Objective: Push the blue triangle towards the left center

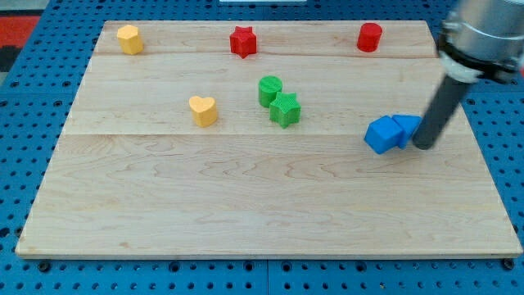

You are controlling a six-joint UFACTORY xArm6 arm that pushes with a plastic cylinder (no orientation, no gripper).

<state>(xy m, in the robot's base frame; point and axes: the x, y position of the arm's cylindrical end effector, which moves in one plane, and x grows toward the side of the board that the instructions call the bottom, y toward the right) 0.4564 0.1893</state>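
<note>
Nearest to the view's bottom, the wooden bench (270, 213) carried no blocks in its front strip. A little further, at the view's right, two blue blocks were pressed together: a blue cube (381, 135) and, touching its right side, the blue triangle (407, 126), though its shape was partly hidden and I could not be fully sure of it. My tip (425, 146) stood against the right side of the blue triangle, so the rod was placed for a push toward the view's left. The arm had no gripper, only this rod, so there was nothing to be spread or pressed together. Further in, near the middle, were a green star (285, 109) touching a green cylinder (269, 89), and to their left a yellow heart (203, 111). Along the far edge stood a yellow block (129, 38), a red star (242, 41) and a red cylinder (369, 37). In my judgement the danger was the blue cube: it lay directly in the path, so a straight push would carry both blocks together, or the triangle could slide off sideways. Later the green pair could also block the way.
</note>
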